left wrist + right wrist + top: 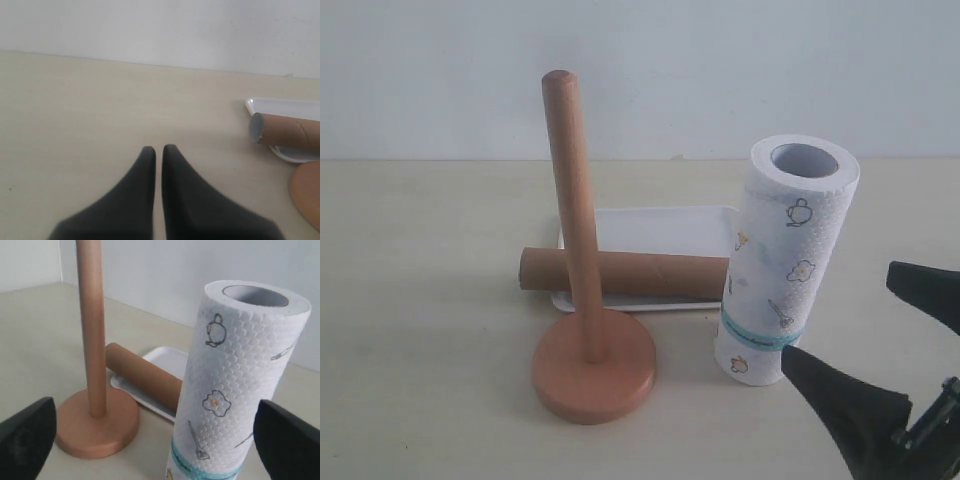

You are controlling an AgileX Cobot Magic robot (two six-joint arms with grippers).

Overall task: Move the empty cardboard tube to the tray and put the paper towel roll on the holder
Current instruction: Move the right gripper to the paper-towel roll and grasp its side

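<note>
The brown cardboard tube (650,273) lies on its side across the front of the white tray (665,228). Its left end sticks out past the rim and its right end is hidden behind the roll. The paper towel roll (785,262) stands upright just right of the tray, teal band low. In front of the tray stands the wooden holder (593,375), its post bare. My right gripper (840,315) is open low beside the roll, which sits ahead between the fingers (25,440) without touching them. My left gripper (159,148) is shut on nothing over bare table, left of the tube's end (257,128).
A pale wall runs along the table's far edge. The left wrist view also catches a corner of the tray (285,106) and an edge of the holder base (307,195).
</note>
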